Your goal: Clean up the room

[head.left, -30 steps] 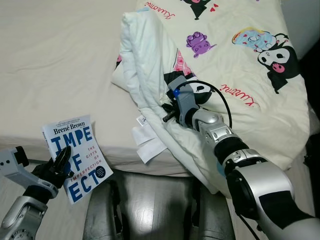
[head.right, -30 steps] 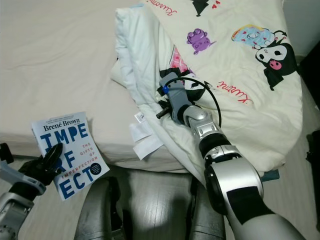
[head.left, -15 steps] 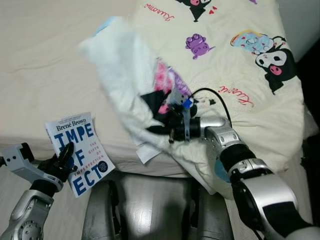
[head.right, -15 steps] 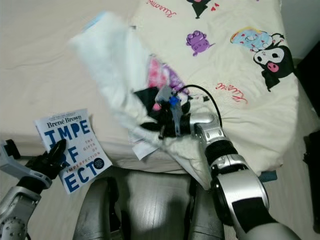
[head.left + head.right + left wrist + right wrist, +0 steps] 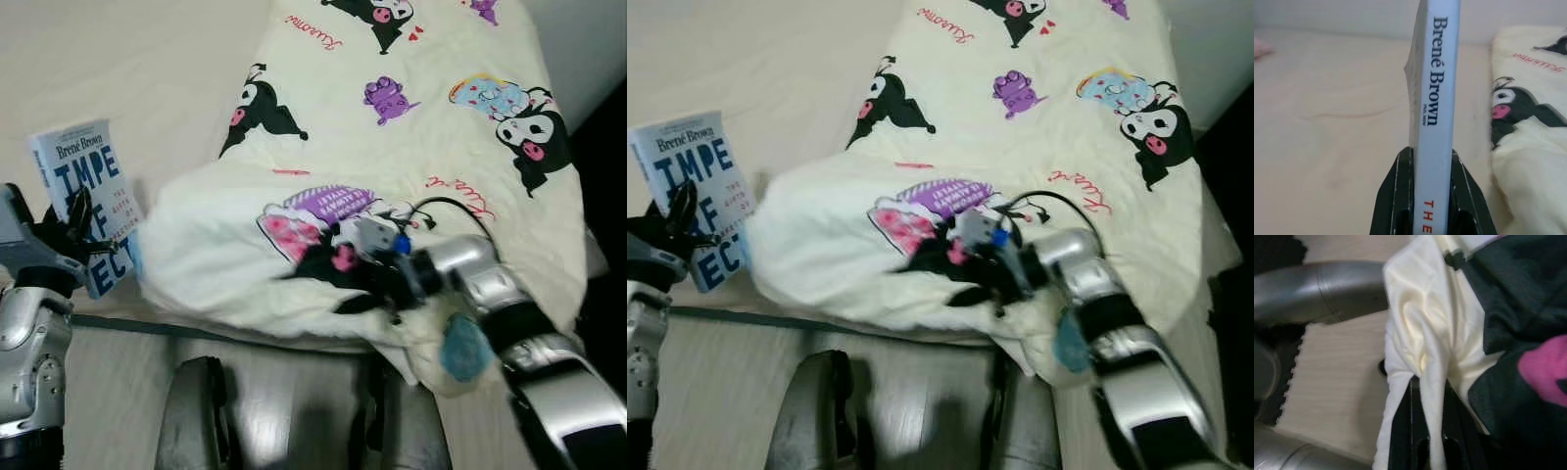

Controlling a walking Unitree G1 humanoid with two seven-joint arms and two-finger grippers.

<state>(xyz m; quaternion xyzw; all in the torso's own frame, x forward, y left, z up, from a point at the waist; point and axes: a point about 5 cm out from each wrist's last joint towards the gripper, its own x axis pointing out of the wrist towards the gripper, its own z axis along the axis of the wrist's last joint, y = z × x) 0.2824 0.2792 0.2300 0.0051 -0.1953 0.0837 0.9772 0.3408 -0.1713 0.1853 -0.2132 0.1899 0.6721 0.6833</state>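
Note:
A cream blanket (image 5: pixel 421 147) printed with cartoon characters covers the right part of the bed and bulges over its front edge. My right gripper (image 5: pixel 345 286) is shut on a fold of this blanket near the front edge; in the right wrist view the cloth (image 5: pixel 1420 333) runs between the black fingers (image 5: pixel 1400 431). A white and blue book (image 5: pixel 86 186) stands upright at the bed's left front. My left gripper (image 5: pixel 71 223) is shut on its lower part, and the spine (image 5: pixel 1437 98) sits between the two fingers (image 5: pixel 1396 196).
The beige mattress sheet (image 5: pixel 137 59) lies bare on the left and at the back. Light wooden floor (image 5: pixel 108 392) runs along the bed's front, with my grey legs (image 5: pixel 196 411) below. A pale blue thing (image 5: pixel 457 349) hangs under the blanket's edge by my right arm.
My right gripper has dragged the blanket's folded edge leftward and toward the front, spreading it over the bed's edge. My left gripper has raised the book up over the bed's left front.

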